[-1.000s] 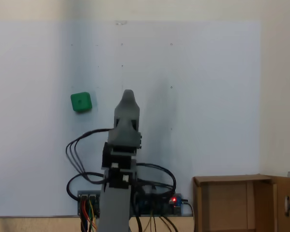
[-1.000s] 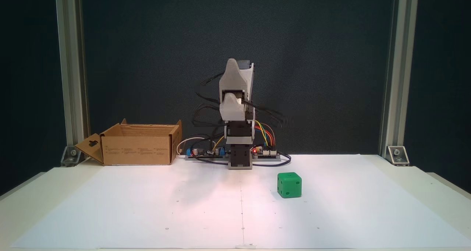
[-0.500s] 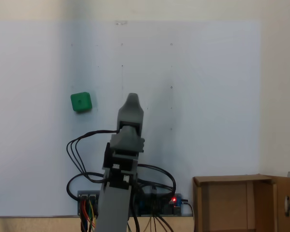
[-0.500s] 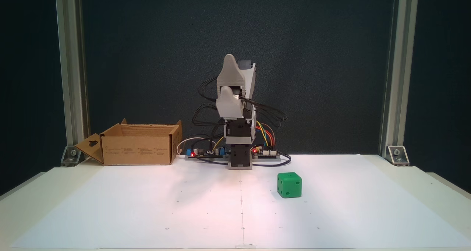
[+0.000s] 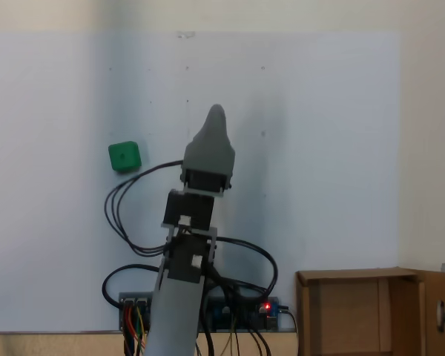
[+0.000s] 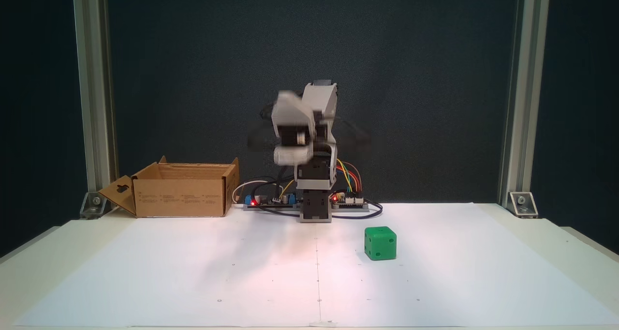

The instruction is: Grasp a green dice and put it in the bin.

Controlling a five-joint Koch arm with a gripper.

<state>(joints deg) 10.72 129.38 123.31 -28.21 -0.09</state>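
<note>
The green dice (image 5: pixel 124 156) lies alone on the white sheet, left of the arm in the view from above, and right of the base in the front view, where the dice (image 6: pixel 380 243) shows small pips. The gripper (image 5: pixel 216 113) is raised off the table and reaches forward as a single grey pointed tip, to the right of the dice and apart from it. From the front the gripper (image 6: pixel 288 153) is motion-blurred, high above the sheet. Its jaws cannot be told apart, and nothing shows in them. The cardboard bin (image 5: pixel 356 277) stands beside the base, its side flap hanging outward and down; the bin (image 6: pixel 180 197) is at left in the front view.
Circuit boards with coloured wires (image 6: pixel 348 200) and looping black cables (image 5: pixel 126 222) sit around the arm's base. Aluminium posts (image 6: pixel 524 93) stand at both back corners before a dark backdrop. The white sheet (image 6: pixel 242 272) covers the table.
The arm has lifted and stretched further forward over the sheet, swinging slightly away from the dice. The dice and the bin have not moved.
</note>
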